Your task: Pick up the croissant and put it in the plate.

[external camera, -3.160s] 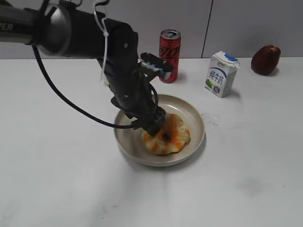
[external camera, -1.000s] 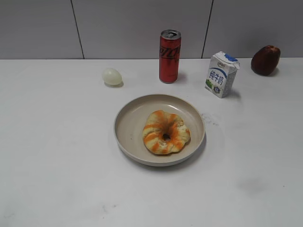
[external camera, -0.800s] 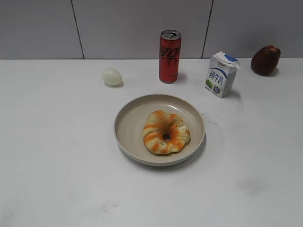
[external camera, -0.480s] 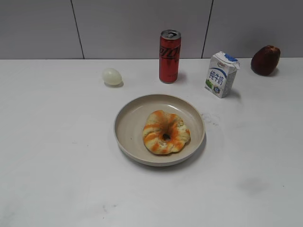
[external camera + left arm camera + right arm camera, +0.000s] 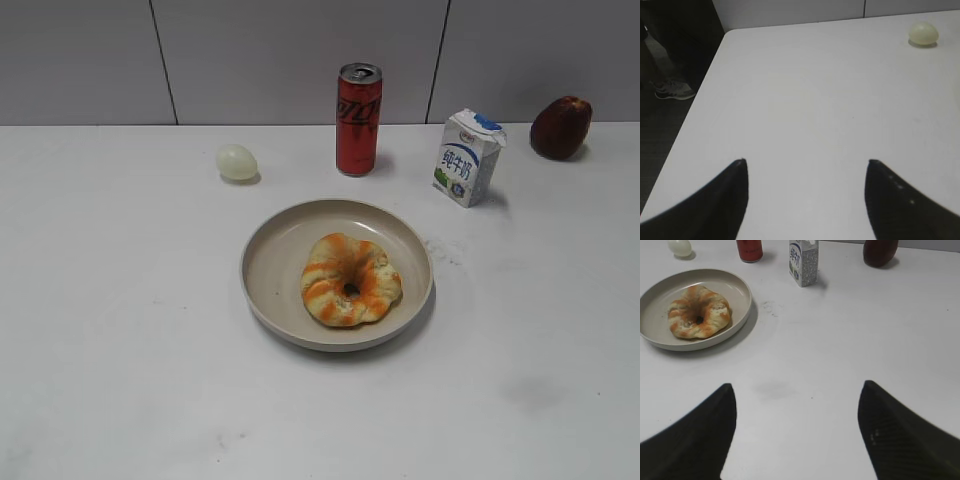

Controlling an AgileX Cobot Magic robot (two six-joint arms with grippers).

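Observation:
The croissant (image 5: 350,280), a ring of pale bread with orange-brown stripes, lies flat inside the beige plate (image 5: 275,265) at the table's middle. It also shows in the right wrist view (image 5: 699,312), inside the plate (image 5: 742,290) at the upper left. Neither arm shows in the exterior view. My left gripper (image 5: 806,162) is open and empty over bare table near its left edge. My right gripper (image 5: 797,385) is open and empty over bare table, well short and right of the plate.
A pale egg (image 5: 237,162) lies back left of the plate. A red can (image 5: 358,105), a small milk carton (image 5: 466,157) and a dark red fruit (image 5: 560,127) stand along the back. The table's left edge (image 5: 700,95) drops to a dark floor.
Over three seconds ago the left arm was at the croissant in the plate; it has since let go and left the exterior view. In the last second nothing moved but the left arm, slowly.

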